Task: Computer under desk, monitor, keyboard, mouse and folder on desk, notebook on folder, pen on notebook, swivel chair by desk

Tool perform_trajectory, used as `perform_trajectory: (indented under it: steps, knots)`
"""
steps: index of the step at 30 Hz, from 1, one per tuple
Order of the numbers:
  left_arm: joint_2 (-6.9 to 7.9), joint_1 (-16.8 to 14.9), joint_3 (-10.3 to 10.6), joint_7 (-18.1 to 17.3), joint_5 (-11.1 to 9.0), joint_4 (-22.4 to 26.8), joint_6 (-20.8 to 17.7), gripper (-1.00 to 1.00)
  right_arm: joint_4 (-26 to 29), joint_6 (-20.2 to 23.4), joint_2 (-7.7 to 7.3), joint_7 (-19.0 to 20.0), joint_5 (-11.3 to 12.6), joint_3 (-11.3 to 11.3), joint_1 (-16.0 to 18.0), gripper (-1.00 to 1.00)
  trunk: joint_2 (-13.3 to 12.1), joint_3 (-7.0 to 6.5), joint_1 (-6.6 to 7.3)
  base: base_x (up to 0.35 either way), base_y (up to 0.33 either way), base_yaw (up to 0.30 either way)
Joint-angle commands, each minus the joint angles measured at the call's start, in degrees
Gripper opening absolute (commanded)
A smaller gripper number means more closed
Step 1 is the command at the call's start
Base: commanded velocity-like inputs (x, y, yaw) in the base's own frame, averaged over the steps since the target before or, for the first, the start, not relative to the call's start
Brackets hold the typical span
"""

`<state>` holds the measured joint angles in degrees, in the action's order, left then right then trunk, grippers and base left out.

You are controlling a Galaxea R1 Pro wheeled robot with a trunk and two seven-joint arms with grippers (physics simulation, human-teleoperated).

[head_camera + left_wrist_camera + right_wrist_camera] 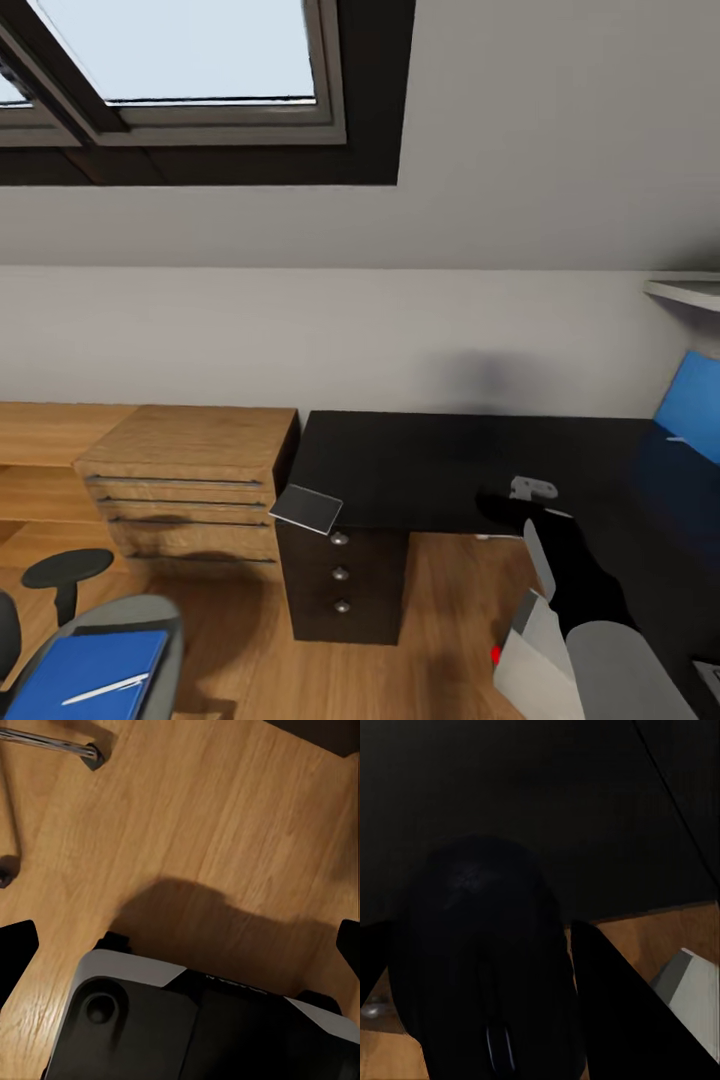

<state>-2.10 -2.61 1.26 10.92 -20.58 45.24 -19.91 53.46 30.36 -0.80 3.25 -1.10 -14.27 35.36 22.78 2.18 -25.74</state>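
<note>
Over the black surface (420, 460), right arm stretched forward, fingers (607, 1005) clenched around the mouse (484, 960).
Down by the floor, left fingers (15, 956) spread wide apart; blue folder (85, 670) with pen (105, 689) lying on the swivel chair (150, 612).

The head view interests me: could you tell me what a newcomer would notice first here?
Probably the bright blue folder lying on the swivel chair at lower left, a white pen on top. Next, the right gripper over the black desk, its fingers around the dark mouse. A grey notebook overhangs the desk's corner.
</note>
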Motion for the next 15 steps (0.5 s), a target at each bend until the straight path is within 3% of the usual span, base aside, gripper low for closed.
perform_trajectory:
  steps: [1, 11, 15]
  knots:
    - [0.01, 0.0, 0.1, 0.5, -0.6, 0.1, -0.2, 1.0, -0.2, 0.2, 0.05, 0.2, 0.1, -0.3, 0.1, -1.0, 0.1, 0.08, -0.04, 0.0, 0.0, -0.244]
    - [-0.01, 0.0, 0.4, 0.6, -0.5, -2.2, -0.2, 1.0, -3.9, -4.4, 0.1, -3.6, 0.2, -0.4, 0.1, -1.0, 0.1, -0.49, -0.04, 0.0, 0.0, -0.246]
    - [-0.01, 0.0, 0.3, 0.6, -0.5, -2.4, -0.2, 1.0, -6.7, -9.7, 0.18, -5.7, 0.2, -0.4, 0.1, -1.0, 0.1, -0.69, -0.04, 0.0, 0.0, -0.248]
